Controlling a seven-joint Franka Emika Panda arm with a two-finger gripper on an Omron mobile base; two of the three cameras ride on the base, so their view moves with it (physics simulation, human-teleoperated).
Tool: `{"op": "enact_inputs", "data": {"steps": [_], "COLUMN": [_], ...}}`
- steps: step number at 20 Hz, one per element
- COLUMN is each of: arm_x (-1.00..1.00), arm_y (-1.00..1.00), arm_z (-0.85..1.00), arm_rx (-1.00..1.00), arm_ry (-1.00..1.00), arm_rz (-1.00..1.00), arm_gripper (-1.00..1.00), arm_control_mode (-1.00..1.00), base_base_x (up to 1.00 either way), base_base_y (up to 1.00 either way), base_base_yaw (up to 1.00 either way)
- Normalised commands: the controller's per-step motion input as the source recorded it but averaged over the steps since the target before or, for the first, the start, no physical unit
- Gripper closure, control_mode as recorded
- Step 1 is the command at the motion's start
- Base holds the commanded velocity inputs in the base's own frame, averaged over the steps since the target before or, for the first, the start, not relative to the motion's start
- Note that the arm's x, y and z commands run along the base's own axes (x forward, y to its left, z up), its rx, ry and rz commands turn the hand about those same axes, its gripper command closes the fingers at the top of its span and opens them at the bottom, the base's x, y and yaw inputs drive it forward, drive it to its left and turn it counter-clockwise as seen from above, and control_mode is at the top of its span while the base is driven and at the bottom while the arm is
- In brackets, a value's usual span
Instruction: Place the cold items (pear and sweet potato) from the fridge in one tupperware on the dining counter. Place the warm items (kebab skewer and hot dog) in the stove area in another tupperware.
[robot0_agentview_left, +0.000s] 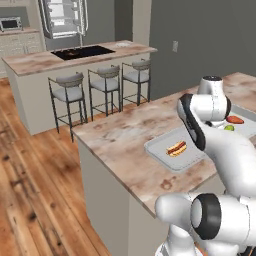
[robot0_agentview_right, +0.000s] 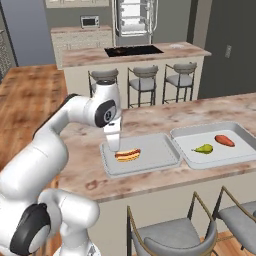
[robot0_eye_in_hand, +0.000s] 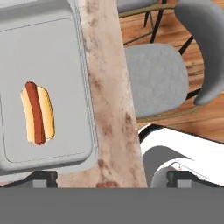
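The hand hangs high above the counter, just off the near-left edge of a grey tub, its tips pointing down well above and away from the hot dog. In the hand view the two dark tips sit wide apart at the bottom edge with nothing between them: the hand is open and holds nothing.

The hot dog lies flat in that tub, at about 9 o'clock of its floor in the right base view. The hand view shows it lengthwise, sausage on bun, and also a grey stool below the tabletop edge.

The right base view shows what the arm partly covers in the left base view: a second tub touching the first at 3 o'clock, with the pear and the sweet potato side by side inside. Far behind, at 12 o'clock, stand an island with a cooktop and a fridge.
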Motion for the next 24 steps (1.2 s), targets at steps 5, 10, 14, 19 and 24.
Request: {"op": "enact_inputs", "data": {"steps": [5, 10, 14, 19, 24], "arm_x": [-0.93, -0.92, -0.66, -0.48, -0.62], "arm_y": [0.16, 0.25, 0.45, 0.51, 0.17], "arm_z": [0.71, 0.63, 0.4, 0.19, 0.04], "arm_rx": [-0.04, -0.1, -0.17, -0.21, -0.05], "arm_ry": [0.0, 0.0, 0.01, 0.01, 0.0], "arm_rz": [0.07, 0.16, 0.26, 0.4, 0.41], "arm_gripper": [-1.0, -1.0, -1.0, -1.0, -1.0], "arm_control_mode": [-1.0, -1.0, -1.0, -1.0, -1.0], "base_base_x": [0.0, 0.0, 0.0, 0.0, 0.0], "base_base_y": [0.0, 0.0, 0.0, 0.0, 0.0], "base_base_yaw": [0.0, 0.0, 0.0, 0.0, 0.0]}}
